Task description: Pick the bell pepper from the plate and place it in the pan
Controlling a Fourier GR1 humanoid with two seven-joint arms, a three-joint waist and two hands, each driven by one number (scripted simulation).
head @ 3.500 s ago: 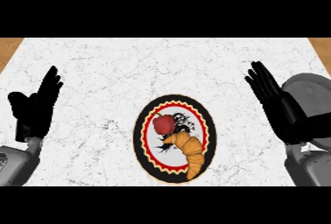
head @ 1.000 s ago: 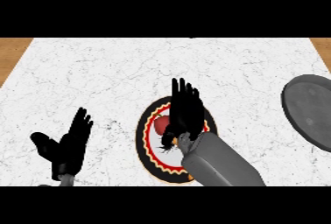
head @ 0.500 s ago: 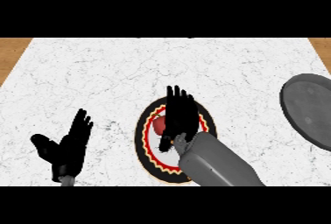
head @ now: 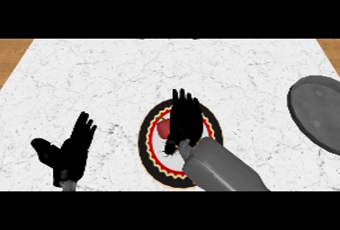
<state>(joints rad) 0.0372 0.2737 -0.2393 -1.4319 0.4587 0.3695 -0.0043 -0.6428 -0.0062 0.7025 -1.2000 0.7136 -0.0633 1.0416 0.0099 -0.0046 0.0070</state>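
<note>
Red bell pepper [head: 162, 129] is sitting on the plate [head: 147, 139] near the middle of the marble surface [head: 133, 76], showing only as a sliver at the left edge of the right hand [head: 184, 121], which is hovering flat over it. That hand's fingers [head: 181, 101] are lying straight and together, pointing away from the robot and clamped on nothing. The left hand [head: 69, 150] is resting open near the lower left, fingers up. The grey pan [head: 319, 112] is waiting at the right edge, well apart from the plate. To do this step well, the hand probably needs to be lowering squarely over the pepper and curling round it before any lift. Whatever else is lying on the plate beneath the forearm [head: 219, 168] is hidden, so closing only on the pepper looks like the point to watch.
</note>
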